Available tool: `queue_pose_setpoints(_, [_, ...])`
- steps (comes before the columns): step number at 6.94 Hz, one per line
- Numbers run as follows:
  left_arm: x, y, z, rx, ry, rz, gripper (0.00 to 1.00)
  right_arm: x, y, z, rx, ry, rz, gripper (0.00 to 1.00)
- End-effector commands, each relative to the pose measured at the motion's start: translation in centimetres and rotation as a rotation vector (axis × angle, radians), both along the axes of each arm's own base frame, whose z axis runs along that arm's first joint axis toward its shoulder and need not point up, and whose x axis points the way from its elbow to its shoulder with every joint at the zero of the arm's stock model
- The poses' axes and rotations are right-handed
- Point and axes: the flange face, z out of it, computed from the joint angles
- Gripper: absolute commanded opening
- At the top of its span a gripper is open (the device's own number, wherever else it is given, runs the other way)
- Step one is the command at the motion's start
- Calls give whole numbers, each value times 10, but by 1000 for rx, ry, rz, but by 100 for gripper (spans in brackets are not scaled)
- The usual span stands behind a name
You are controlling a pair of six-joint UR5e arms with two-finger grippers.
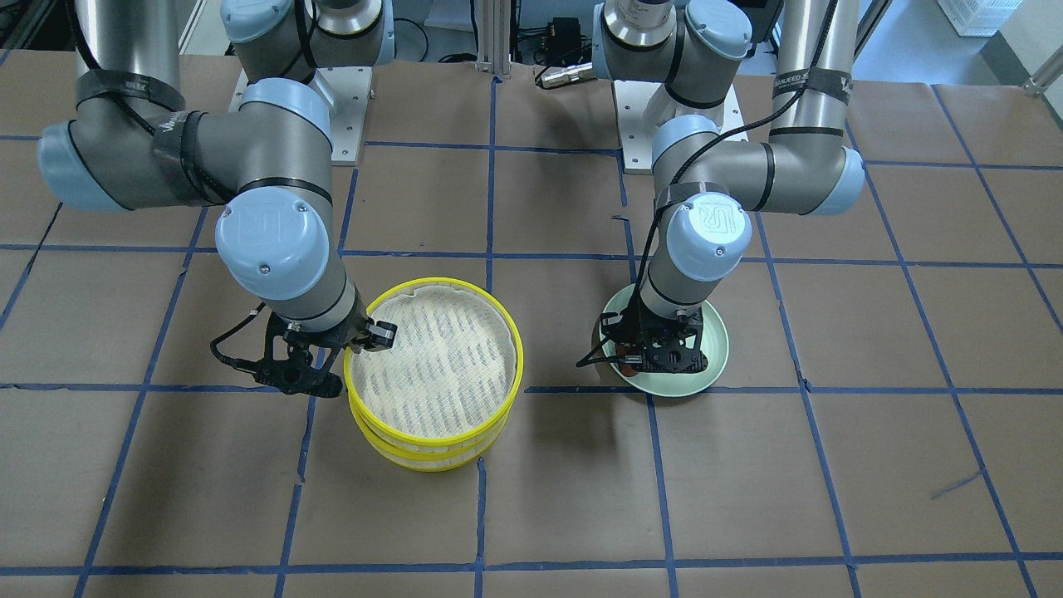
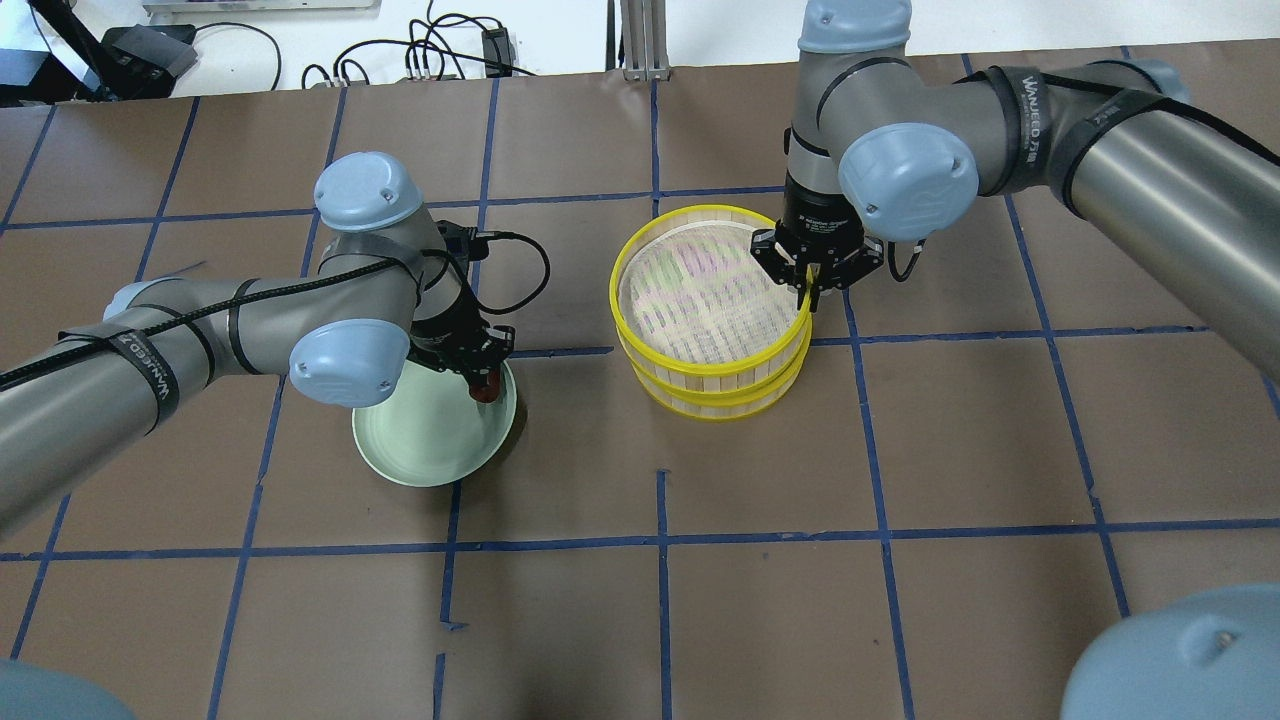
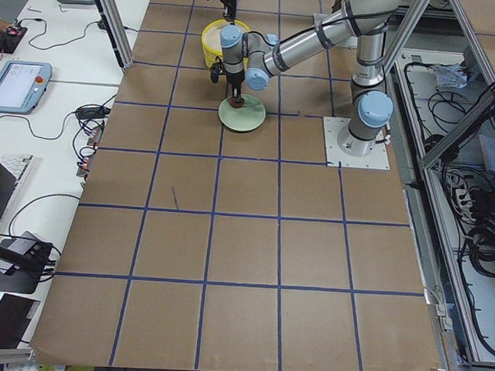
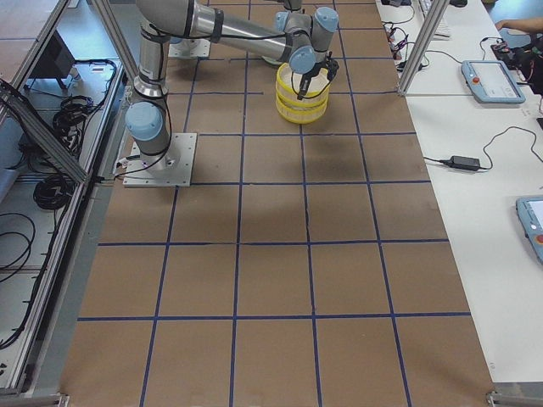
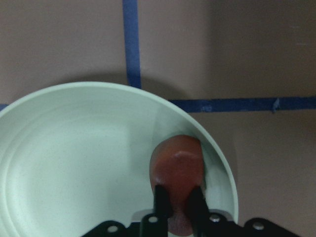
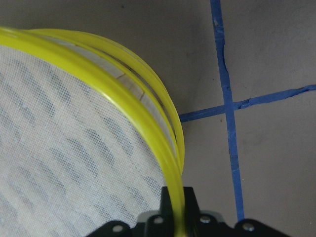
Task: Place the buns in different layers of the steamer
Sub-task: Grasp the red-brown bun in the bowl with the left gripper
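Two yellow-rimmed steamer trays stand stacked, the upper tray (image 2: 708, 370) slightly askew on the lower tray (image 2: 715, 405). The upper tray's cloth bottom (image 1: 432, 357) is bare. My right gripper (image 2: 810, 290) is shut on the upper tray's yellow rim (image 6: 98, 74), one finger inside and one outside. My left gripper (image 2: 483, 375) is shut on the reddish-brown bun (image 5: 177, 158) at the edge of the pale green plate (image 5: 74, 163). The bun also shows in the overhead view (image 2: 487, 390). The white bun is hidden.
The table is brown paper with a blue tape grid (image 2: 660, 540). The plate (image 2: 420, 440) lies about a hand's width to the left of the steamer stack in the overhead view. The arm bases (image 1: 664, 124) stand at the robot's edge of the table.
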Motion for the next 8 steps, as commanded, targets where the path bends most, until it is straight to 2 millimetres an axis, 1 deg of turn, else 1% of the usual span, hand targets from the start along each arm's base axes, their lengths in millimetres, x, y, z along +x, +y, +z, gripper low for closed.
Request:
queue_pose_setpoints(1, [0, -14, 37, -49, -3, 5, 3, -1, 2, -3, 5, 2, 12, 9])
queue_pose_setpoints(2, [-1, -20, 58, -58, -3, 5, 3, -2, 6, -10, 12, 3, 9, 9])
queue_pose_setpoints(3, [-1, -28, 82, -55, -2, 5, 3, -2, 8, -7, 6, 3, 14, 9])
queue_pose_setpoints(4, [-3, -34, 99, -54, 0, 3, 3, -8, 5, -5, -3, -4, 48, 9])
queue_pose_setpoints(5, [-3, -36, 107, -61, 5, 3, 3, -9, 0, -1, -42, -9, 82, 10])
queue_pose_setpoints(6, [-6, -35, 116, -77, 12, 0, 3, -8, 0, -2, -45, -14, 65, 10])
queue_pose_setpoints(7, [-7, -30, 132, -94, 15, -3, 3, -8, 0, -3, -44, -15, 72, 10])
queue_pose_setpoints(8, [-8, -25, 142, -105, 15, -6, 3, -8, 1, -4, -40, -15, 82, 10])
